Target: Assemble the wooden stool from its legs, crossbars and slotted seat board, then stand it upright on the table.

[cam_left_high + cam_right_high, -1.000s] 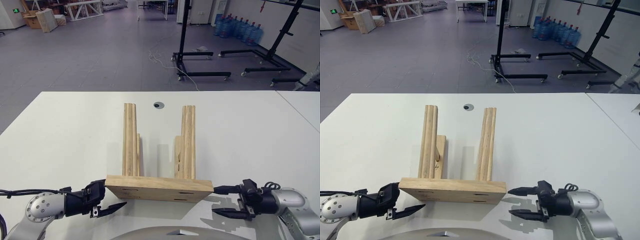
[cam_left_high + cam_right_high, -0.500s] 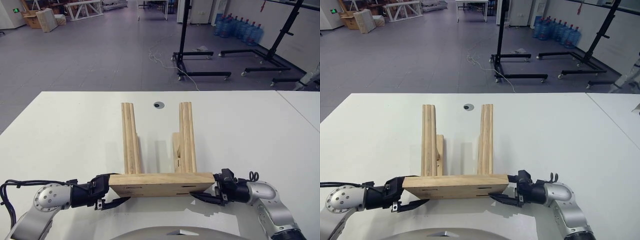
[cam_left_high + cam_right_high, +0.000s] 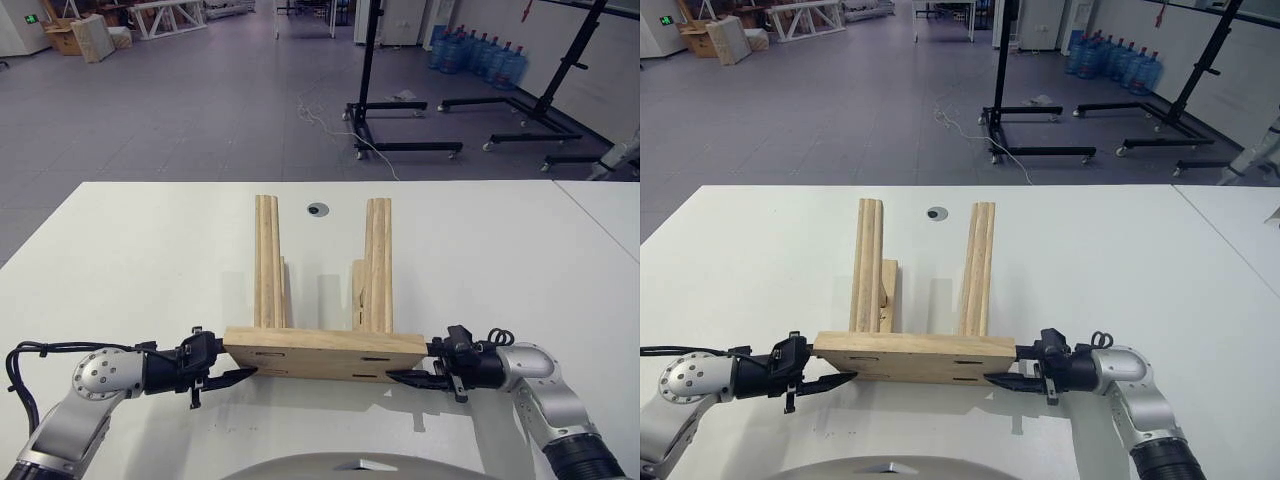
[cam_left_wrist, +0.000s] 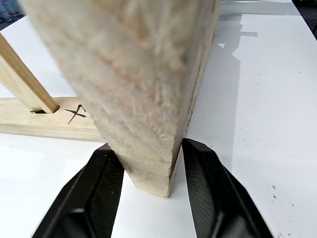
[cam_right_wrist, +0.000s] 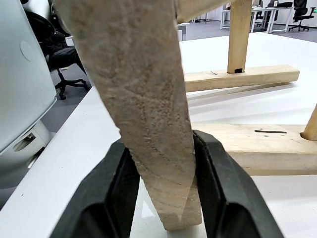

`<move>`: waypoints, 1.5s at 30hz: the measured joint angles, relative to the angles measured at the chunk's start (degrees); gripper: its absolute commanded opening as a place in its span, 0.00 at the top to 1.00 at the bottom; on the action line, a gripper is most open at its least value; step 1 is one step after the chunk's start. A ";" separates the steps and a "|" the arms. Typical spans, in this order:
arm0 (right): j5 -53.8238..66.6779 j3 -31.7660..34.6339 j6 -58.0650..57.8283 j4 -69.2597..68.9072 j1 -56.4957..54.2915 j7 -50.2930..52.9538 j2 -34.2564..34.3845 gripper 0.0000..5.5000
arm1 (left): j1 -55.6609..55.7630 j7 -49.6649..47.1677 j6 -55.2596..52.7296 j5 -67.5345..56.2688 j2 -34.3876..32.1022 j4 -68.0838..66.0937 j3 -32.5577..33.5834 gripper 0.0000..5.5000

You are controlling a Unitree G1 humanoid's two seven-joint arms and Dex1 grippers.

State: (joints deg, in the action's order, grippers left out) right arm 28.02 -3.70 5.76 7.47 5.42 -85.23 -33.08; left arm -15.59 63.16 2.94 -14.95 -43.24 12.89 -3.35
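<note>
The wooden stool lies on its side on the white table [image 3: 120, 260]. Its slotted seat board [image 3: 325, 353] stands on edge facing me. Two pairs of legs [image 3: 267, 262] [image 3: 377, 265] point away from me, and a crossbar [image 3: 357, 295] shows between them. My left gripper [image 3: 222, 362] is shut on the board's left end. In the left wrist view its black fingers [image 4: 94, 188] press both faces of the board [image 4: 138, 74]. My right gripper [image 3: 418, 366] is shut on the right end, and its fingers [image 5: 106, 198] clamp the board [image 5: 148, 99] the same way.
A small round hole [image 3: 317, 210] sits in the table just beyond the leg tips. A second white table [image 3: 610, 200] adjoins at the right. Black wheeled stands [image 3: 400, 110] are on the floor well behind. Bare tabletop lies on both sides of the stool.
Both grippers moved inward from beside the board's ends and closed on it. The stool has shifted slightly away from me and to the right.
</note>
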 measured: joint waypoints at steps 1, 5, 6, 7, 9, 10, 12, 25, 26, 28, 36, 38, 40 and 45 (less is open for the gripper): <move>0.02 0.05 -0.51 -0.06 -0.16 -0.15 -0.07 0.73 | -0.01 0.31 -0.46 -0.22 -0.07 0.19 -0.02 0.69; 0.47 0.12 -3.14 -1.26 -0.70 -1.16 -1.46 0.73 | -0.27 2.16 -6.90 -6.93 -1.08 4.70 1.96 0.70; 0.78 0.13 -3.89 -1.42 -0.79 -1.21 -1.67 0.73 | -0.24 2.28 -8.42 -9.31 -1.12 6.09 2.90 0.70; 1.54 0.18 -5.03 -1.61 -0.95 -1.35 -2.04 0.73 | -0.15 2.41 -9.82 -11.49 -1.12 7.49 3.78 0.70; 2.32 0.18 -7.02 -1.73 -1.70 -2.04 -2.68 0.73 | 0.69 3.05 -11.68 -15.66 -1.14 10.06 5.62 0.70; 2.33 0.16 -7.91 -1.64 -2.09 -2.56 -2.87 0.73 | 0.99 3.25 -12.49 -18.22 -1.12 11.27 6.60 0.70; 2.35 -0.07 -9.96 -1.51 -3.40 -3.28 -3.35 0.73 | 2.26 3.60 -13.44 -21.84 -0.88 13.30 7.83 0.71; 6.65 1.25 -31.37 -12.84 -7.20 -5.21 -11.56 0.73 | -2.92 7.83 -20.22 -29.60 -5.09 16.23 9.71 0.76; 9.09 1.86 -35.56 -14.39 -7.68 -5.21 -13.34 0.73 | -4.01 7.49 -21.69 -32.37 -5.09 16.81 10.95 0.76; 14.71 2.65 -44.83 -17.05 -9.72 -5.15 -17.10 0.73 | -6.29 6.10 -24.77 -38.37 -5.17 18.39 13.45 0.76; 33.28 -2.04 -77.89 -17.68 -29.91 -4.33 -31.92 0.73 | -14.28 0.41 -31.98 -54.27 -4.49 23.13 15.87 0.76; 37.32 -5.56 -83.32 -15.51 -36.72 -3.28 -34.64 0.73 | -14.04 -1.80 -33.85 -58.96 -4.43 23.30 16.03 0.76; 40.39 -10.12 -86.64 -12.58 -42.59 -2.46 -36.47 0.73 | -12.85 -4.75 -36.04 -63.81 -4.46 22.91 16.26 0.76; 46.37 -24.05 -88.89 -2.40 -53.95 -1.45 -36.81 0.73 | -4.85 -14.19 -42.58 -77.00 -5.08 17.91 17.11 0.76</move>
State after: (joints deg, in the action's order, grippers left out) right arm 74.39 -27.75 -83.13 5.07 -48.53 -86.67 -69.89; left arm -20.44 48.97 -39.64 -91.95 -48.32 30.79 13.75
